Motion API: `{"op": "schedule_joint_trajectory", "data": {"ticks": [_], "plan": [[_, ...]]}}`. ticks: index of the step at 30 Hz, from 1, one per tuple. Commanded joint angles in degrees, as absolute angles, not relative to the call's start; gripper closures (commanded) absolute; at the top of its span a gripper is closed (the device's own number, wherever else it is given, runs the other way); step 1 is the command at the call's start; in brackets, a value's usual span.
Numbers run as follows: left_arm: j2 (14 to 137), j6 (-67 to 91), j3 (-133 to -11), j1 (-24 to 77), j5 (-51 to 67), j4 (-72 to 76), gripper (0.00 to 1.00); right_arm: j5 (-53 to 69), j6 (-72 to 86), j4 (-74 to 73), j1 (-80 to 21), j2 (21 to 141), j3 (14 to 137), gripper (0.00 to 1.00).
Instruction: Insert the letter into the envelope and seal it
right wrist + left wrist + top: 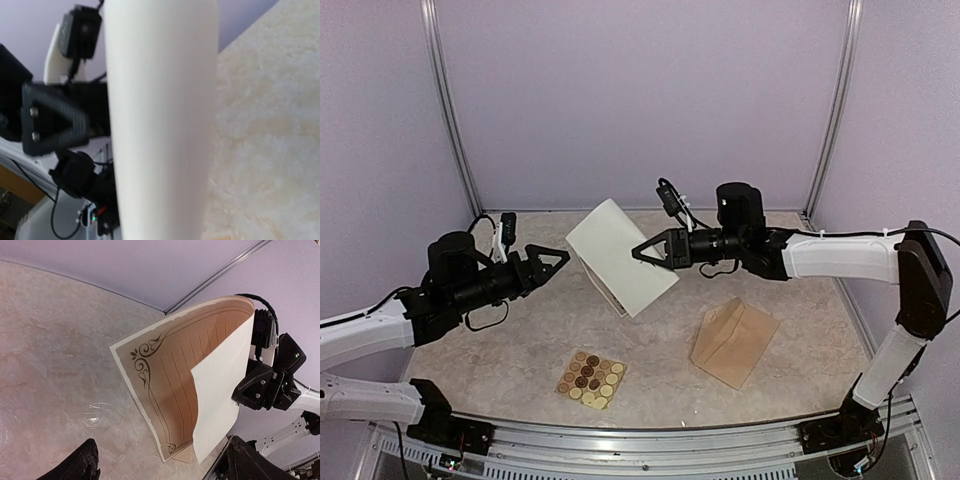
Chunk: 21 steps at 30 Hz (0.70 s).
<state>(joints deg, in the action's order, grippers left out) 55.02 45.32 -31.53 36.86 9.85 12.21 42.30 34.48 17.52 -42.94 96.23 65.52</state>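
Above the middle of the pale marbled tabletop (510,345), the letter (620,255), a cream paper sheet with an ornate dark border and ruled lines, hangs folded loosely over on itself. The right end effector (642,252) is closed on its right-hand edge, pinching both layers, probably so that the fold does not spring open. The left end effector (558,262) sits just left of the sheet with a gap between them. Its dark fingers (80,465) are spread wide and hold nothing, so only one arm carries the paper.

The envelope (733,343), a tan kraft-paper rectangle, lies flat to the near right, well apart from the letter. Nothing has gone into it yet, and from overhead I cannot tell whether its flap is up. A small tan sheet of round stickers (592,378) lies near the front, likely meant for the sealing.

The overhead view gives only the sheet's plain white back and where it sits on the table. The left wrist view looks into the fold, where the printed face is turned inward and the bend is a soft curve with no crease. It also shows the shorter white flap lying against the right arm's grip. The right wrist view shows little more than the rounded white back up close, with the left arm blurred beyond it.
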Motion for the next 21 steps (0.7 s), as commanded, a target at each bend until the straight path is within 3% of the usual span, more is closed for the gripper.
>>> {"op": "schedule_joint_trajectory", "data": {"ticks": [1,14,21], "plan": [[57.1,42.5,-33.8,39.7,16.0,16.8,0.14,41.7,36.9,23.9,-42.7,92.6,63.2,0.78],[67.0,42.6,-39.9,45.3,16.5,21.3,0.12,40.9,37.7,26.8,-44.6,90.4,62.9,0.77],[68.2,45.4,-38.8,46.1,15.2,25.6,0.48,32.4,32.5,19.6,-46.8,90.5,65.1,0.76]]}}
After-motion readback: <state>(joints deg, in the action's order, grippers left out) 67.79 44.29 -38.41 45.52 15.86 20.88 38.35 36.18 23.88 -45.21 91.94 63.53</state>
